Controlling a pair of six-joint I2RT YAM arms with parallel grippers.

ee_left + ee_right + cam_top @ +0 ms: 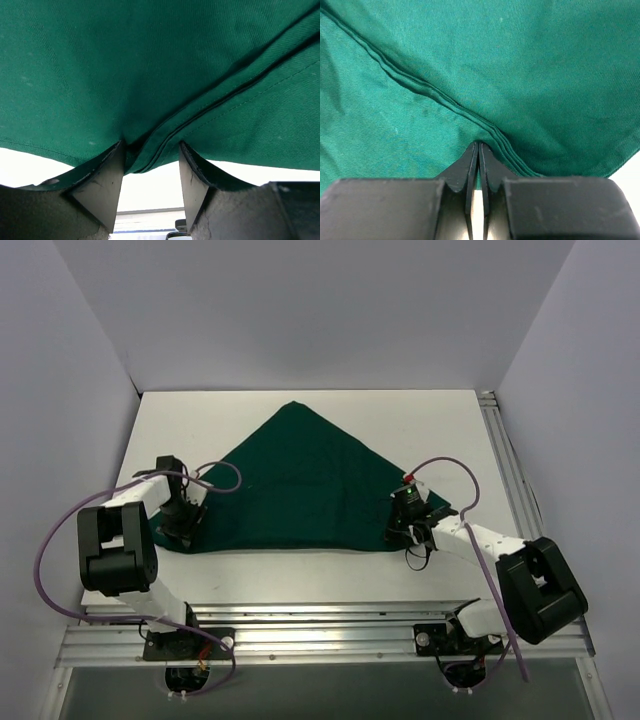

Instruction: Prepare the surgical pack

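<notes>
The dark green drape of the surgical pack lies on the white table, folded into a wide triangle with its peak toward the back. My left gripper is at the drape's left corner. In the left wrist view this gripper is open, with the folded hem of the drape lying across the gap between its fingertips. My right gripper is at the right corner. In the right wrist view it is shut, with a thin layer of the drape pinched at its tips.
White walls close in the table at the back and on both sides. An aluminium rail runs along the right edge, and another rail crosses the front by the arm bases. Purple cables loop over both arms.
</notes>
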